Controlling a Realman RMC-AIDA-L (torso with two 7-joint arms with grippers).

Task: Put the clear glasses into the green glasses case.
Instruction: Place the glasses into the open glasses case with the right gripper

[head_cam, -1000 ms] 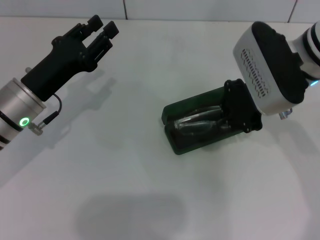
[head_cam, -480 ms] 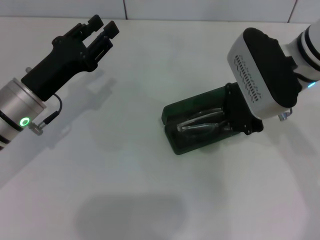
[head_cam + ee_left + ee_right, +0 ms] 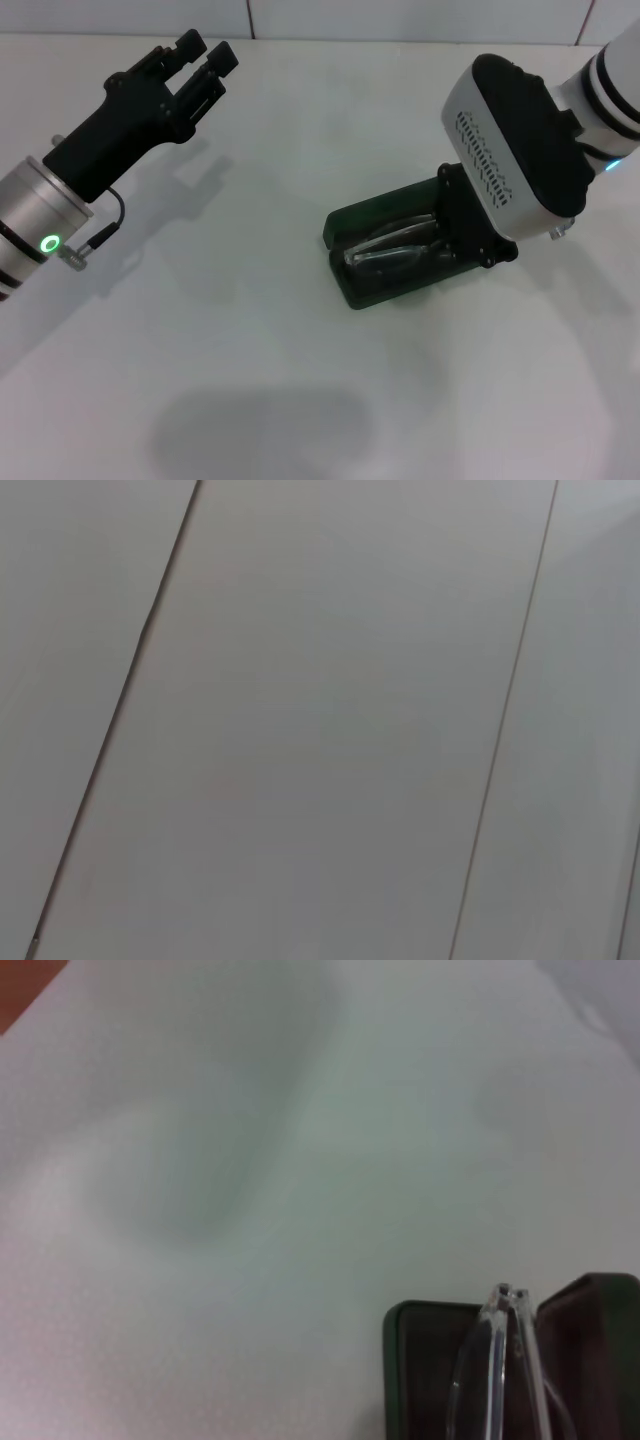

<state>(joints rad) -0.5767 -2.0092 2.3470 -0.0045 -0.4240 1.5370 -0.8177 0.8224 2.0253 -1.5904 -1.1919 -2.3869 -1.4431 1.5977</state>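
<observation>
The green glasses case [image 3: 385, 260] lies open on the table [image 3: 300, 350] right of centre, and the clear glasses [image 3: 395, 250] sit over its dark hollow. The right gripper [image 3: 468, 228] is low over the case's right end, and it is pinching the glasses. To finish well, it should settle them level inside the rim before letting go, while the left gripper [image 3: 200, 62] idles spread at far left.

A plain white surface [image 3: 300, 380] fills most of the head view; soft grey shadows lie on it; behind it stands a pale wall [image 3: 400, 15] with thin vertical seams.
</observation>
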